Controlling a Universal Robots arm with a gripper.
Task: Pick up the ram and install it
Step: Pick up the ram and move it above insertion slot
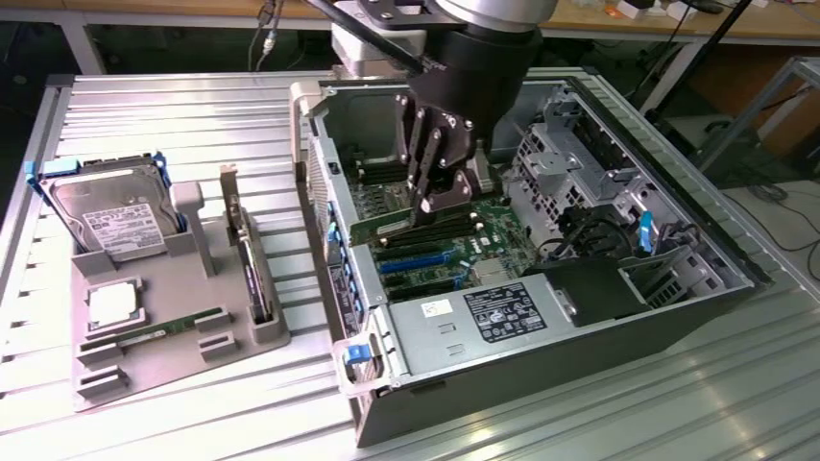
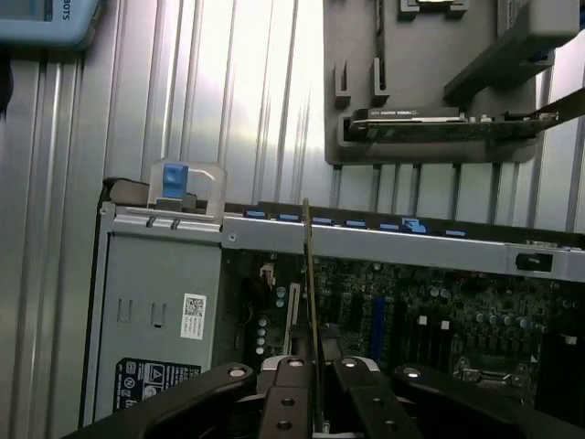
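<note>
My gripper (image 1: 433,205) reaches down over the open computer case (image 1: 564,317) and is shut on the ram (image 1: 382,228), a thin green stick that juts out from the fingers toward the exterior view's left. It hangs well above the motherboard (image 1: 477,248) and its blue and black slots. In the wrist view the ram (image 2: 309,274) appears edge-on as a narrow strip rising from between the fingers of the gripper (image 2: 315,377), over the board near the case wall (image 2: 366,233). The ram does not touch a slot.
At the exterior view's left a grey holder tray (image 1: 167,360) carries a hard drive (image 1: 109,216), a square silver processor chip (image 1: 113,303) and an upright expansion card (image 1: 250,264). The case's power supply (image 1: 500,307), drive cage (image 1: 564,158) and cables (image 1: 590,235) lie clear of the gripper.
</note>
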